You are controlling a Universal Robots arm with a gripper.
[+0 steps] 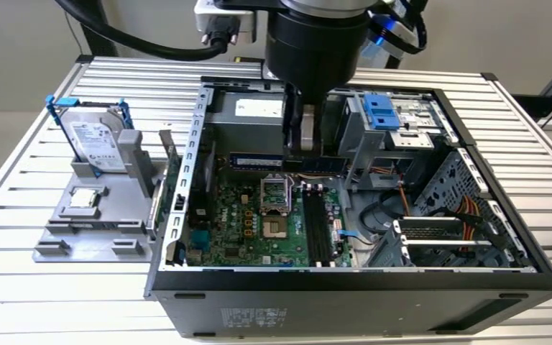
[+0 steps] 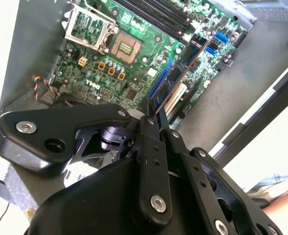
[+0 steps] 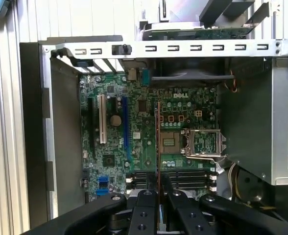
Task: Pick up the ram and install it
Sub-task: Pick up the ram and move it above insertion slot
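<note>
Dark bluish ram [image 1: 256, 161] pinched edge-on between the jaws, above the motherboard [image 1: 247, 223], inside the case walls [image 1: 196, 144].

In the exterior view the arm [image 1: 315, 36] runs off the top edge, and the gripper [image 1: 305, 152], clamped on the ram [image 1: 252, 161], hides part of the stick. In the first wrist view the ram [image 3: 157, 147] [image 2: 186, 76] shows edge-on as 1 thin strip, its chips hidden, in the second its chips show, and in both the gripper's body is cut off by the picture's edge.
</note>
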